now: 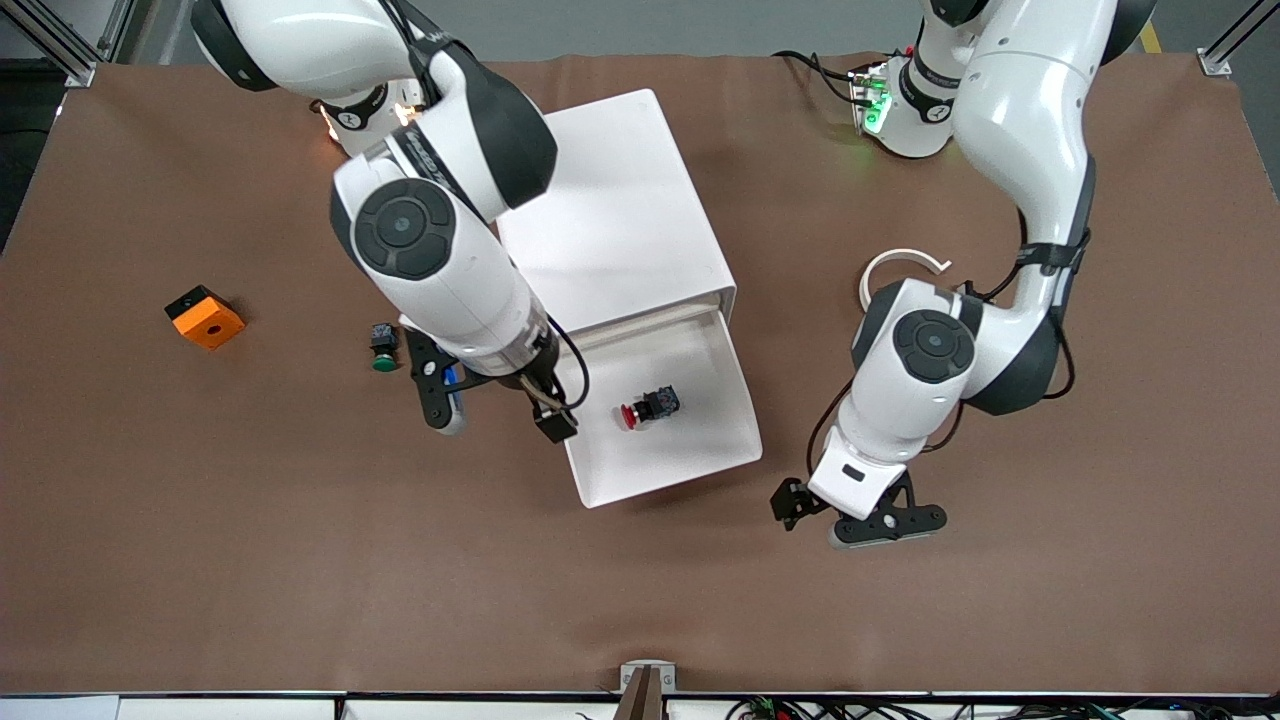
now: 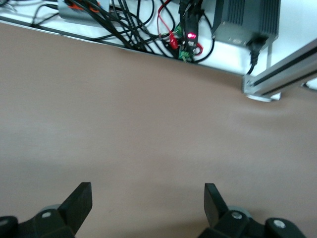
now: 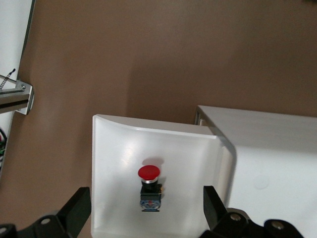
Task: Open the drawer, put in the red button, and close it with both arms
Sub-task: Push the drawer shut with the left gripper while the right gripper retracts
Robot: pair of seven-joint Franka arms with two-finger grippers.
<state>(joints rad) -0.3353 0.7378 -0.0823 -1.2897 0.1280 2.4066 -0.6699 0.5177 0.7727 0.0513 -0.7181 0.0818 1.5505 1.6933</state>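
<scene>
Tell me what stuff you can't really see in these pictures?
- Green button, front view: too small to show details, partly tucked beside the right arm.
- Drawer, front view: the right arm covers its corner toward that arm's end.
- Cabinet, right wrist view: cut off by the picture's edge.
- Red button, left wrist view: not in that picture at all.
- Left gripper, left wrist view: only its fingers show.

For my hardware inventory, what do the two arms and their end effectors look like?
Both arms, right and left, are glossy white with black joint bands, round dark caps and thin black cables. The right end effector and left end effector have black two-finger jaws.
</scene>
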